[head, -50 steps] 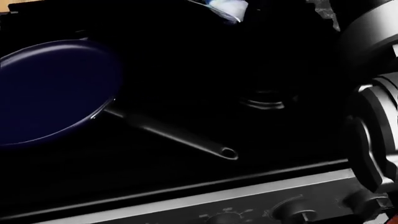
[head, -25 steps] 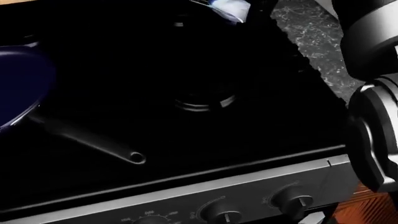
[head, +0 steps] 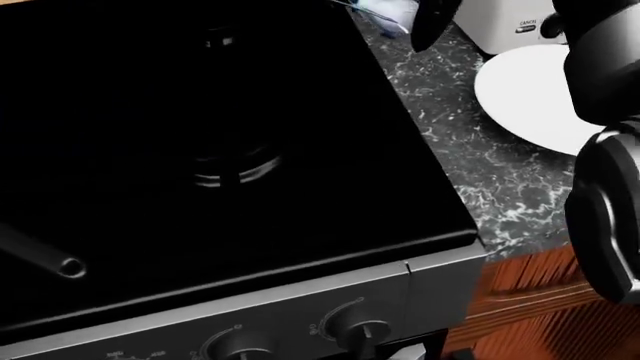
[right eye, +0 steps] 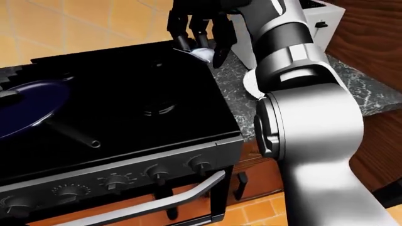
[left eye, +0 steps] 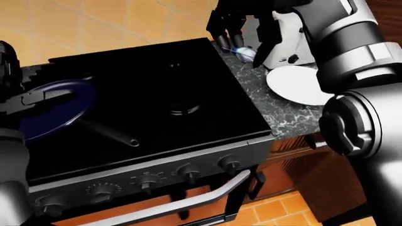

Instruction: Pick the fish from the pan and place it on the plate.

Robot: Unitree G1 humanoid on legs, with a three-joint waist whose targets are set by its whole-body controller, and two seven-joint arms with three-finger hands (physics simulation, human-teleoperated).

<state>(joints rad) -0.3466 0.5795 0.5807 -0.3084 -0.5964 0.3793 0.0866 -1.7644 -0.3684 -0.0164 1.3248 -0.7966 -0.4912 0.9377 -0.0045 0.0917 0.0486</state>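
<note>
My right hand (left eye: 242,35) is shut on the small pale blue-white fish (left eye: 245,52) and holds it in the air over the stove's right edge, left of the plate. The fish also shows at the top of the head view (head: 390,13). The round white plate (left eye: 298,84) lies on the speckled counter at the right and has nothing on it. The dark blue pan (left eye: 53,108) sits on the stove's left side, its black handle (left eye: 110,133) pointing down-right. My left hand (left eye: 37,96) hovers by the pan's left rim, fingers spread.
A white appliance (left eye: 292,42) stands just above the plate. The black stove top (left eye: 157,84) has a burner (left eye: 184,109) at its middle. Knobs (left eye: 188,173) and an oven handle (left eye: 188,200) run along its lower edge. My right arm (right eye: 301,117) fills the right side.
The head view has swung to the right: the pan has slid out at the left, and the counter, plate and appliance have come in. The fish stays held at the top.
</note>
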